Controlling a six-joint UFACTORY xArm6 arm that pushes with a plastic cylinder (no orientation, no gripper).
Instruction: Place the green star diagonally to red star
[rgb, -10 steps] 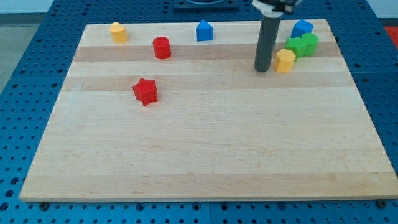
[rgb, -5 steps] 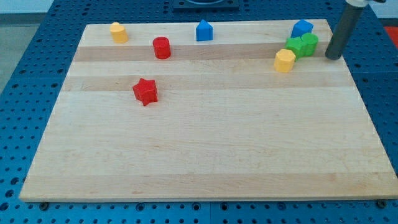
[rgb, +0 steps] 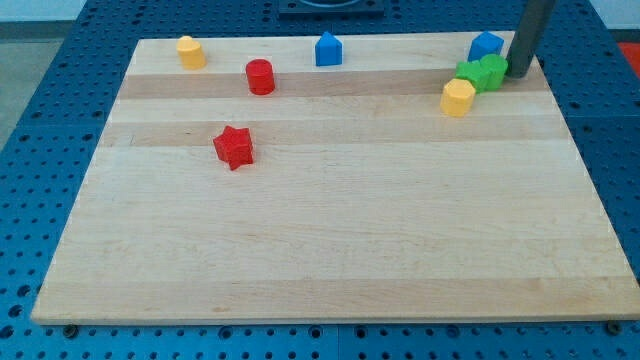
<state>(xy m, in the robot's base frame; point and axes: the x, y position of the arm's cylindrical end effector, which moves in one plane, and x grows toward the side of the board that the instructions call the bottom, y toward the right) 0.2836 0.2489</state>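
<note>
The red star (rgb: 234, 147) lies on the wooden board (rgb: 330, 250) at the view's left of centre. Two green blocks sit touching each other at the view's upper right: one (rgb: 493, 70) on the right and one (rgb: 469, 75) on the left; I cannot tell which of them is the star. My tip (rgb: 519, 74) stands right against the right side of the right green block. The rod rises to the view's top edge.
A blue block (rgb: 486, 45) sits just above the green pair and a yellow block (rgb: 458, 97) just below-left of it. A red cylinder (rgb: 260, 76), a blue block (rgb: 328, 49) and a yellow block (rgb: 190, 51) stand along the view's top.
My tip went from left of the yellow block around to the right of the green pair, then moved up-left against the right green block. The blocks have barely shifted.
</note>
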